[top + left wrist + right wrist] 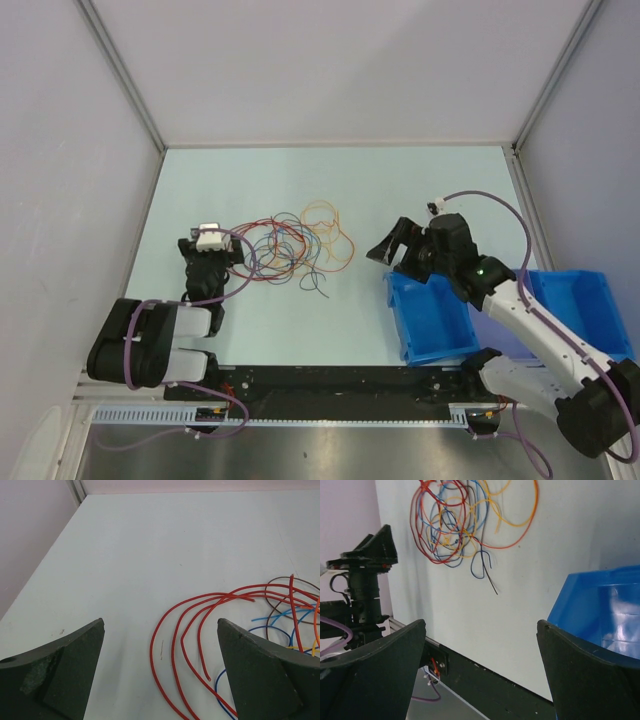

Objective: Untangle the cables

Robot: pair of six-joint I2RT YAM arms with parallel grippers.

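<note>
The cables (295,245) lie in a loose tangle of red, orange, yellow, blue and dark loops on the pale table, left of centre. My left gripper (211,250) stands at the tangle's left edge, open and holding nothing. In the left wrist view several red cable (175,645) loops run on the table between its spread fingers (60,675), untouched by them. My right gripper (393,255) hangs open and empty to the right of the tangle, over the left rim of a blue bin (430,315). The right wrist view has the cables (460,525) far ahead of the right gripper (481,625).
A second blue bin (575,300) stands at the right edge, with a purple bin between it and the first. White walls close the table at the back and sides. A black rail (340,380) runs along the near edge. The left arm (365,580) shows in the right wrist view.
</note>
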